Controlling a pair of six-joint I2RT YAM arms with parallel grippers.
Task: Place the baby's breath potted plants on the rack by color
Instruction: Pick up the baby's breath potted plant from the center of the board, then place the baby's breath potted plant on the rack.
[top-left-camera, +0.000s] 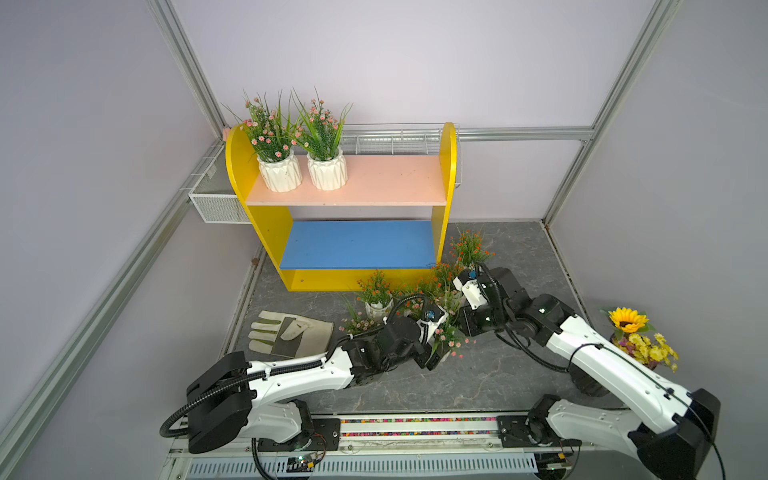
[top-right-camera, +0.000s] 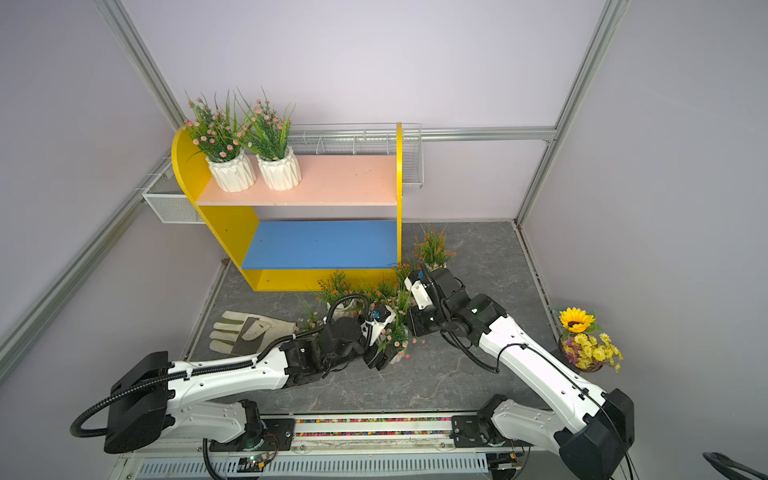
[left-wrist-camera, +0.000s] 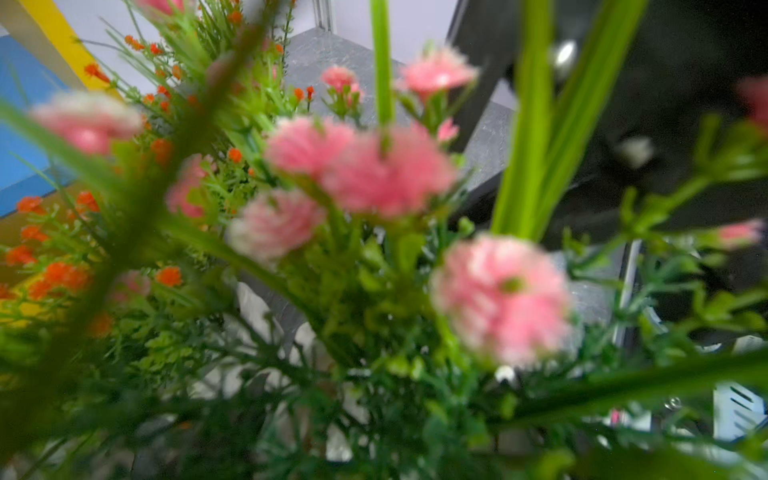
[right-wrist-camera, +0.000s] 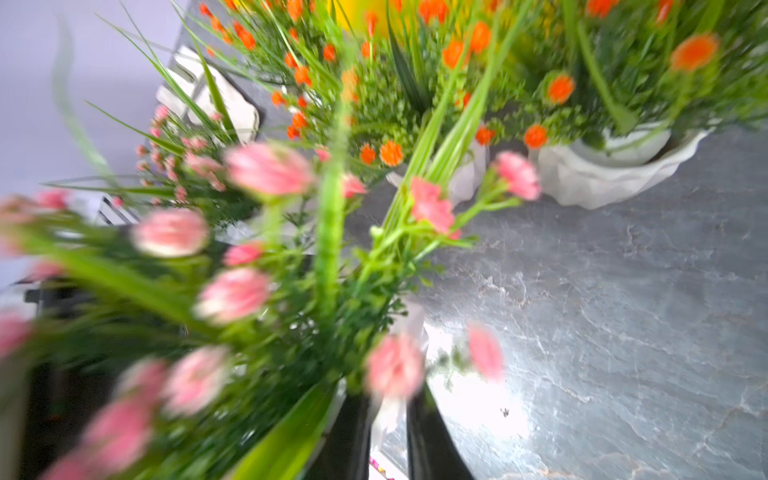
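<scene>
Rail (top-left-camera: 415, 424) with both arm bases sits closest to me. Work glove (top-left-camera: 291, 336) lies flat on the floor at far left, no part of the job. Behind it is the rack (top-left-camera: 449, 166). Two pink plants (top-left-camera: 279, 164) stand side by side at the left end of the pink shelf (top-left-camera: 382, 178), packed tight, I'd guess to leave room for the other pinks. Blue shelf (top-left-camera: 357, 245) is bare, likely meant for the orange plants (top-left-camera: 376, 291) crowding the floor at the rack's foot.

Left arm (top-left-camera: 291, 374) is stretched low, nearly flat over the floor. Left pincer (top-left-camera: 432, 358) is closed, by the look of it on the pot of a third pink plant (top-left-camera: 449, 338) down between both arms; can't tell if it's on the floor or just off it. Its blossoms fill the left wrist view, and no fingers show there.

Right pincer (right-wrist-camera: 384, 399): dark fingers (right-wrist-camera: 432, 440) a little apart, white pot rim between them. Can't tell whether it's gripping or letting go. Reads like a handover. Right arm (top-left-camera: 602, 357) comes in from the right, elbow raised, wrist bent down. Sunflower bunch (top-left-camera: 640, 340) at far right, leave alone.
</scene>
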